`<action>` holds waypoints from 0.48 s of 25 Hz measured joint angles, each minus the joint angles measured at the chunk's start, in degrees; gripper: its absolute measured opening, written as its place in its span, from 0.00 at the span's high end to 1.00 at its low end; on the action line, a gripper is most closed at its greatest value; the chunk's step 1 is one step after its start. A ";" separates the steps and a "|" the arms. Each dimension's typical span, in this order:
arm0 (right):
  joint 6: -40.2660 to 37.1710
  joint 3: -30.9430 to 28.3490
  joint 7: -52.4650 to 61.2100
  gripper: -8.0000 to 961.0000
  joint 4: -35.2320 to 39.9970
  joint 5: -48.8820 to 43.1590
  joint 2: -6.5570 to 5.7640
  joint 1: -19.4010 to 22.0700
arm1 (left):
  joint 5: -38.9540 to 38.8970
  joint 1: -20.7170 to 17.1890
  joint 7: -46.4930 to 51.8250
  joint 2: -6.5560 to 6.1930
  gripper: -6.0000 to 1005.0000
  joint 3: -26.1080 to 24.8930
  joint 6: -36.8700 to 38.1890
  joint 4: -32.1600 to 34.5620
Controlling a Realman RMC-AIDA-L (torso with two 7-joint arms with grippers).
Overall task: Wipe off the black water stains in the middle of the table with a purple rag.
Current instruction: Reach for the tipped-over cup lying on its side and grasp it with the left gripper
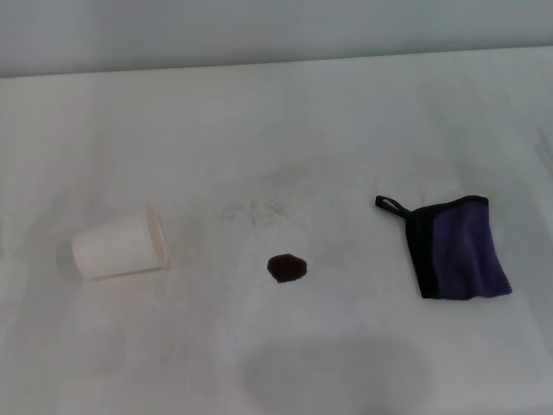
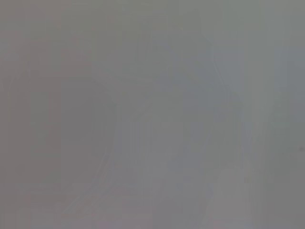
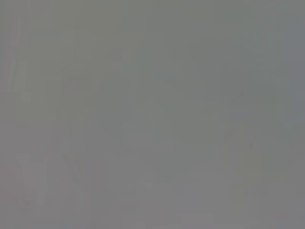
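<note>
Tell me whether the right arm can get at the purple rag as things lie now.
Probably yes. The purple rag lies flat on the robot's right side of the table, with nothing on it or close beside it. The stain and tipped paper cup lie farther left. Neither gripper is in view.

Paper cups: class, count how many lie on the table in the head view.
1. The white paper cup lies on its side on the table, on the robot's left, apart from the black water stain and purple rag. None appears hidden.

Lying mid-frame on the white table (image 1: 363, 112): small dark round black water stain (image 1: 286, 267); sitting right of centre, apart, folded purple rag (image 1: 455, 248), black-edged.
</note>
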State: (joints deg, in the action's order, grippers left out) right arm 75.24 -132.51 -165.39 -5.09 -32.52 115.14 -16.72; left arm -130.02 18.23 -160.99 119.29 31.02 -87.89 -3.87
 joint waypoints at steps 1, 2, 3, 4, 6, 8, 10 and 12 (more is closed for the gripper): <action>0.00 0.01 0.00 0.12 0.00 0.00 0.00 0.00 | 0.03 -0.02 -0.34 0.03 0.52 0.00 -0.01 0.00; 0.00 0.01 0.01 0.12 0.00 0.00 0.00 0.01 | 0.05 -0.05 -0.54 0.06 0.53 0.00 -0.01 0.00; -0.02 0.02 0.01 0.12 0.00 0.00 0.00 0.00 | 0.07 -0.05 -0.65 0.07 0.55 0.00 -0.01 0.00; -0.02 0.03 0.02 0.12 0.00 0.00 0.00 -0.03 | 0.10 -0.05 -0.71 0.07 0.57 0.00 -0.02 0.00; -0.02 0.04 0.03 0.12 0.00 0.00 0.00 -0.10 | 0.13 -0.05 -0.73 0.07 0.60 0.00 -0.03 -0.01; -0.09 0.05 0.03 0.12 0.00 0.01 0.00 -0.19 | 0.39 -0.04 -0.74 0.07 0.63 0.00 -0.04 -0.05; -0.22 0.06 0.04 0.13 0.00 0.00 0.00 -0.23 | 0.71 -0.04 -0.75 0.07 0.66 0.00 -0.03 -0.08; -0.29 0.06 0.05 0.13 0.00 0.00 0.00 -0.24 | 0.84 -0.04 -0.76 0.07 0.68 0.00 0.03 -0.10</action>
State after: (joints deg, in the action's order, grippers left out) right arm 74.95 -132.45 -165.33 -5.09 -32.52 115.14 -16.96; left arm -129.18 18.19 -161.75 119.36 31.03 -87.86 -3.97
